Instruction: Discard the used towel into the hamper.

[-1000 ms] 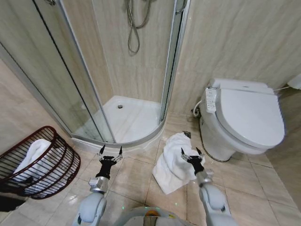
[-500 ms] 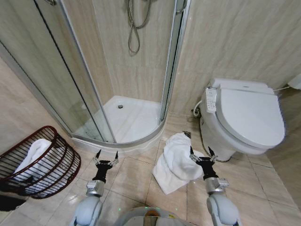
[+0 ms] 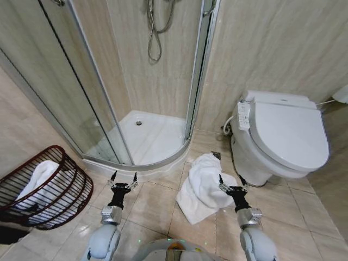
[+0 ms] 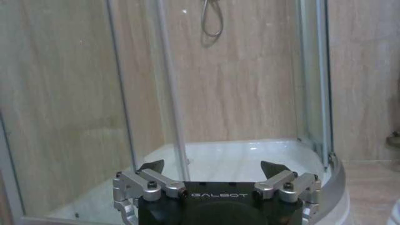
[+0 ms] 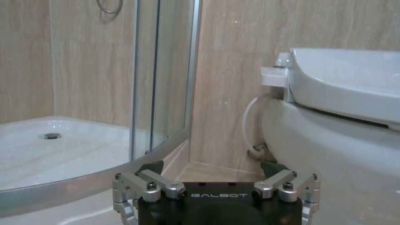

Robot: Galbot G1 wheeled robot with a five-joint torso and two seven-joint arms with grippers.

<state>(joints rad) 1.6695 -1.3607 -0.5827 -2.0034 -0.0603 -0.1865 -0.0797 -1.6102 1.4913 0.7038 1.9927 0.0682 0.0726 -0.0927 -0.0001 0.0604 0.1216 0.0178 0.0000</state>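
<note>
Shower (image 3: pixel 144 130): you have the glass-walled corner stall ahead, its white tray on the floor and a hose hanging on the back wall.
Toilet (image 3: pixel 283 138): it stands to your right against the wall, lid down; in the right wrist view its bowl (image 5: pixel 337 140) rises close by.
Floor (image 3: pixel 157 204): beige tiles run under everything you see.
Hamper (image 3: pixel 46 187): it sits at your far left on the floor, upright with its mouth facing up — a white cloth (image 3: pixel 35 182) already lies inside.
Towel (image 3: pixel 204 187): the crumpled white towel lies on the tiles between the shower's rim and the toilet base, well apart from the hamper.
Right end effector (image 3: pixel 230 180): your fingers are spread wide with nothing between them, poised at the towel's right edge — whether they touch it cannot be told.
Left end effector (image 3: pixel 124 176): its fingers are also wide and empty, low over the tiles just before the shower's rim, between hamper and towel.
</note>
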